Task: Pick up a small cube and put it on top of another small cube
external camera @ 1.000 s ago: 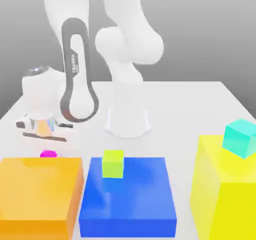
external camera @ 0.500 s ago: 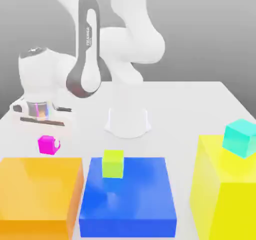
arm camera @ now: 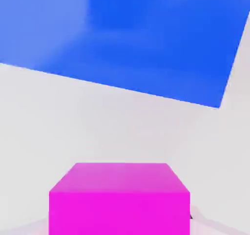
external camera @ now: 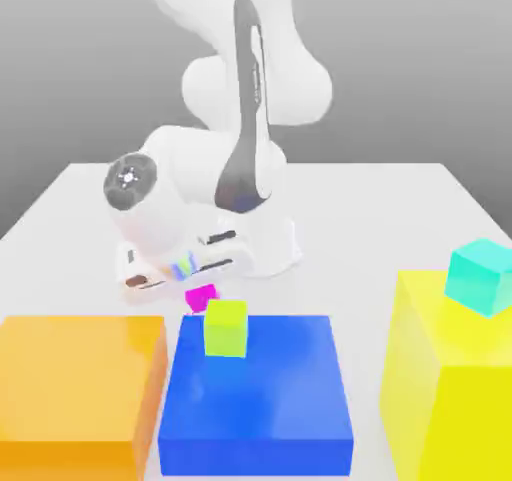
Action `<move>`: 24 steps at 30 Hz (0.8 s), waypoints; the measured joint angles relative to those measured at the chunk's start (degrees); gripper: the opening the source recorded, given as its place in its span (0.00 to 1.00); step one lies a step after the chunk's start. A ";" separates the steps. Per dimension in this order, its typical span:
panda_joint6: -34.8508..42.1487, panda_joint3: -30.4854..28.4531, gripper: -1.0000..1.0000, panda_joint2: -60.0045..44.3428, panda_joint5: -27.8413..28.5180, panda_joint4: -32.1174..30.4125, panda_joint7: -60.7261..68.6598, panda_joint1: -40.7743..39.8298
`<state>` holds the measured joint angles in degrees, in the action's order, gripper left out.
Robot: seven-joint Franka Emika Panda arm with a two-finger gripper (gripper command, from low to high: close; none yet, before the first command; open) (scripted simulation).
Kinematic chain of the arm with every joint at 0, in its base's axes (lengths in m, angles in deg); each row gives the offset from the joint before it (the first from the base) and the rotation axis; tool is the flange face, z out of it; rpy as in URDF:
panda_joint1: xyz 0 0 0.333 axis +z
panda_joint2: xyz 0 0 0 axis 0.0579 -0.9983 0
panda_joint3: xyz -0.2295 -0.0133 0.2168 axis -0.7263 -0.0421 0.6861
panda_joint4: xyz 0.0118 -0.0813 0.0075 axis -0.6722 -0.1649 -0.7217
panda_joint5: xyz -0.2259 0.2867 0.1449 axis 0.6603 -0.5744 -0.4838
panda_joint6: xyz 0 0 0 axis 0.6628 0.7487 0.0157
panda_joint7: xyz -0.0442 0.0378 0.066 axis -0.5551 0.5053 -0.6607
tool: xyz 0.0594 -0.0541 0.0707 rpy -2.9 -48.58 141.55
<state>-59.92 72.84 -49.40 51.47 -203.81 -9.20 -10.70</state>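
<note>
Exterior view. Magenta cube (external camera: 201,296) seen pinched in the hand (external camera: 196,291), clear of the white tabletop (external camera: 380,219), just behind the lime-green cube (external camera: 226,328), which sat on the big blue block (external camera: 258,389). Hand carried low under the folded white arm (external camera: 240,119), fingers pressed in on the cube from both sides. Cyan cube (external camera: 480,276), the target, perched on top of the tall yellow block (external camera: 450,389) at the exterior view's right, well apart from the hand and noticeably higher. Orange block (external camera: 75,389) at the exterior view's left, out of the likely path.

Hand view. Magenta cube (arm camera: 119,197) close under the camera, square between the fingers, no visible tilt. Blue block (arm camera: 146,38) ahead across a strip of bare tabletop (arm camera: 107,121).

Step in hand, judged: transport of the held cube toward the cyan one. To do it well: lift first, well above the lime-green cube and above the top of the yellow block, then travel sideways toward the exterior view's right. Grip to be kept firm throughout. Over the target, centre magenta on cyan with faces squared, since the landing face is small. Descend slowly until contact, release only when resting flat, then withdraw straight up. Main risk: knocking the cyan cube off its perch on approach.
</note>
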 joint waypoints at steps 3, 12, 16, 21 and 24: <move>7.35 2.27 0.00 -0.99 -2.37 0.46 0.77 3.25; 26.37 12.97 0.00 -1.98 -10.00 7.25 0.95 13.44; 32.38 18.45 0.00 -0.26 -13.32 15.48 -0.93 22.46; 35.03 22.00 0.00 3.11 -15.39 25.94 -4.09 29.84; 33.40 23.19 0.00 5.85 -14.59 32.23 -5.34 32.36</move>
<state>-26.51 96.03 -43.55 36.88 -171.59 -14.54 21.66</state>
